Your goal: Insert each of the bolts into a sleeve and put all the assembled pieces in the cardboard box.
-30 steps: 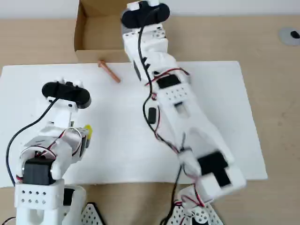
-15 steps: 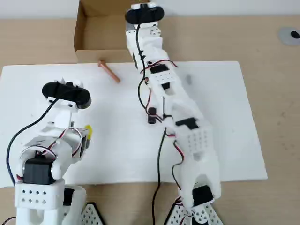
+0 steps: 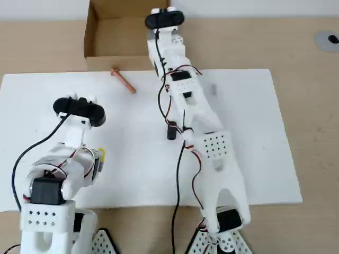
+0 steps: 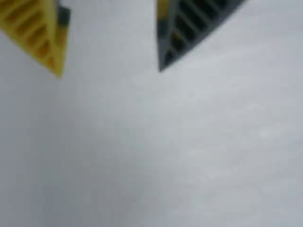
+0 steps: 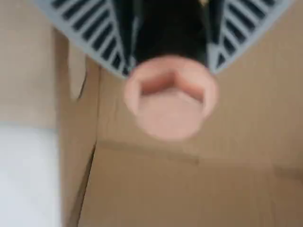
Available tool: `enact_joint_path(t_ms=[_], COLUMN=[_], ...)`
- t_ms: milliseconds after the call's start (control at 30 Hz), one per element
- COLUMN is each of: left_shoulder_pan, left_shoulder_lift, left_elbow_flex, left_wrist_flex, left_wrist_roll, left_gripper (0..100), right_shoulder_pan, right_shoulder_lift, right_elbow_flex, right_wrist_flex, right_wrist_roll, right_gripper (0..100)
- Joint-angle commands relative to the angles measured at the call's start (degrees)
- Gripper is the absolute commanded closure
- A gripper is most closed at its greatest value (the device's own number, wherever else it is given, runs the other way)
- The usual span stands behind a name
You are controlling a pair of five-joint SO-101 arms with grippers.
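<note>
I am holding the right claw [image 5: 166, 61] clamped on the sleeve [image 5: 165, 23], with the bolt [image 5: 170, 101] head protruding past its tips and the cardboard box [image 5: 213, 189] floor beyond. I am judging the assembly light, rigid and slick, best held mid-sleeve. The left claw [image 4: 109, 71] is gaping, empty.

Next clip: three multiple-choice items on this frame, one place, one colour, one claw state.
1. Relative to the cardboard box, the loose bolt lies: A) inside; B) on the white sheet before its front wall; C) behind.
2. The loose bolt is: A) copper-pink; B) blue; C) black.
3. The right claw is: A) open, empty; B) resting on the sheet; C) shut on an assembled piece over the box.
1 B, the high view shows it on the sheet by the wall; 2 A, it looks coppery; 3 C, the right wrist view shows the piece gripped above cardboard.
</note>
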Motion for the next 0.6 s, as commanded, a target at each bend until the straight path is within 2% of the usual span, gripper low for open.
enact_joint_path(t_ms=[0,267,567], left_shoulder_pan=[-0.79,-0.79,-0.79], left_shoulder_lift=[-0.04,-0.04,-0.04], left_elbow_flex=[-0.79,-0.70,-0.97], left_wrist_flex=[0.26,0.35,0.00], left_wrist_roll=[-0.26,-0.53,-0.18], left_gripper=[86,86,86], right_shoulder_pan=[-0.22,-0.04,0.04], right_shoulder_lift=[-0.04,1.19,0.84], right_elbow_flex=[-5.85,-7.87,-7.96], right_wrist_flex=[1.58,4.48,5.63], right_wrist_roll=[2.64,2.90,2.90], right_gripper=[98.8,79.3,78.4])
